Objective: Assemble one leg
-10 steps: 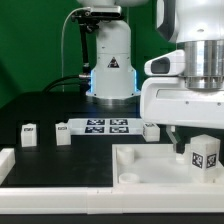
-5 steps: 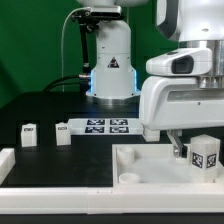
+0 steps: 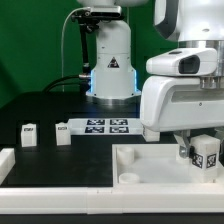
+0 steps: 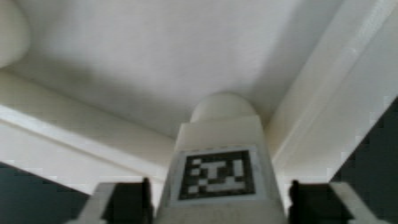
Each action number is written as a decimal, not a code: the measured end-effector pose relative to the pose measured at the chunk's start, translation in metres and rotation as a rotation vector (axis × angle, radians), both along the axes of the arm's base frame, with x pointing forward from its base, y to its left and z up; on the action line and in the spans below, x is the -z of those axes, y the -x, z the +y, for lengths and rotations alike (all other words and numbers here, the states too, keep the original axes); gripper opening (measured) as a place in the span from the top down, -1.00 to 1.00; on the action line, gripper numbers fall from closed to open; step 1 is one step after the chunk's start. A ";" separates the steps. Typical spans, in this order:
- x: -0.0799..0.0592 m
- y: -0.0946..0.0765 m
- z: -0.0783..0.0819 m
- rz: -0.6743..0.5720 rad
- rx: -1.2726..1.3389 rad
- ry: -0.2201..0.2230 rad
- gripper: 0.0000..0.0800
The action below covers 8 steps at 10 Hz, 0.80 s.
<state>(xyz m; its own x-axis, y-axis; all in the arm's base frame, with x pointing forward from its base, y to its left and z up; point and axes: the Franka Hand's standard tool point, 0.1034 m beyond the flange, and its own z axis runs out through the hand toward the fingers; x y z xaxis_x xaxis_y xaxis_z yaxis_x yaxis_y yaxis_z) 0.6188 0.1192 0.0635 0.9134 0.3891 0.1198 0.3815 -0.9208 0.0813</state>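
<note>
My gripper [image 3: 200, 148] is at the exterior view's right, closing around a leg [image 3: 205, 155], a small white post with a black-and-white tag. The leg stands upright on the large white tray-like piece [image 3: 150, 168], near that piece's far right corner. In the wrist view the leg [image 4: 221, 150] is in the gap between the two dark fingers of my gripper [image 4: 221, 205], the tray's rounded socket showing just beyond it.
Two more legs [image 3: 29, 133] [image 3: 63, 133] stand on the black table at the exterior view's left. The marker board [image 3: 105, 126] lies behind them at centre. A white part [image 3: 6, 160] sits at the left edge. The arm's base [image 3: 110, 60] stands at the back.
The gripper has turned in place over the tray-like piece. The other parts have not moved.
</note>
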 end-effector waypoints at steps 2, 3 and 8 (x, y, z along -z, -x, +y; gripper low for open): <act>0.000 0.000 0.000 -0.002 0.061 -0.010 0.27; 0.000 -0.001 -0.001 -0.018 0.257 -0.048 0.27; 0.001 0.001 0.007 -0.048 1.098 -0.172 0.27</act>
